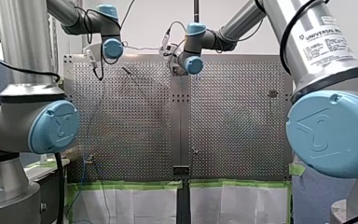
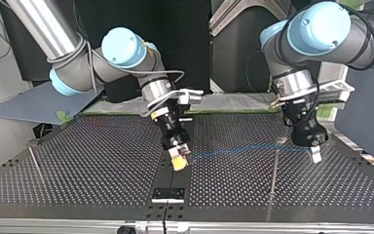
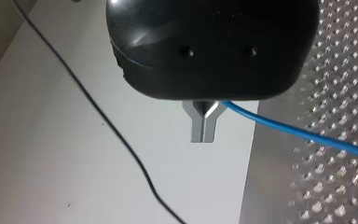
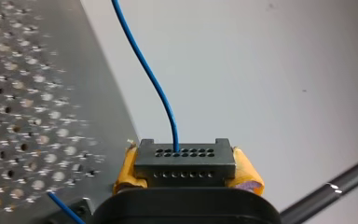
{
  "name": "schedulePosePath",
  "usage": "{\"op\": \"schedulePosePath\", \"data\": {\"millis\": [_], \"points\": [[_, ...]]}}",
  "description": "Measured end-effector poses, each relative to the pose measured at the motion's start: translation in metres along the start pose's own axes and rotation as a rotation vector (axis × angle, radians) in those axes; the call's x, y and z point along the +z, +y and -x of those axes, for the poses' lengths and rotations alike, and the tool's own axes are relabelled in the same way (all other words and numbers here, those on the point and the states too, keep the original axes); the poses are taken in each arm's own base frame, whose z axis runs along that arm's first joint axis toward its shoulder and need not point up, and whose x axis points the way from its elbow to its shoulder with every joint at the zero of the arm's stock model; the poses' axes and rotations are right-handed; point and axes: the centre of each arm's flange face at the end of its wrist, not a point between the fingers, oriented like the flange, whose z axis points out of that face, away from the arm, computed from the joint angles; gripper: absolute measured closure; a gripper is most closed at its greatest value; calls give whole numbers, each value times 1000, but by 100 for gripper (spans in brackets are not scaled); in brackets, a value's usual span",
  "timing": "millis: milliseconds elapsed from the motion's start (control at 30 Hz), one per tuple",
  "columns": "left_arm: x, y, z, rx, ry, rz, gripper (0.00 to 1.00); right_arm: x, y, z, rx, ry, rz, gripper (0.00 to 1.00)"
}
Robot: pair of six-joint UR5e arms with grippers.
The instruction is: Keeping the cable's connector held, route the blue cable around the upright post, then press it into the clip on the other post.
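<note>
In the top view my right gripper, with yellow pads, is shut on the cable's black connector near the table's middle. The blue cable runs from there, low over the perforated table, to my left gripper, whose metal fingers are shut on it. A thin upright post stands just in front of the cable, and another thin post stands at the far left. The right wrist view shows the connector between the yellow pads. In the left wrist view the cable leaves the closed fingers sideways.
A small black block is fixed near the table's edge closest to the top view's camera. A loose black wire lies beyond my left gripper. A dark rod crosses beside my right gripper. Green tape and white sheets border the table.
</note>
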Motion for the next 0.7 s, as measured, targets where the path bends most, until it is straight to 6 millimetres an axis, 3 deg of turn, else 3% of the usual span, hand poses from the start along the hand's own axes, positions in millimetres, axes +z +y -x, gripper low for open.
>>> {"op": "schedulePosePath", "data": {"millis": [133,467,700], "points": [[13,11,-3,-7,0,-3,100,9,4,11,-1,-19,4,100],[57,36,-20,8,16,-4,100,28,2,-3,-2,18,-13,100],[90,59,-39,6,31,-3,100,29,4,4,-2,12,-16,100]]}}
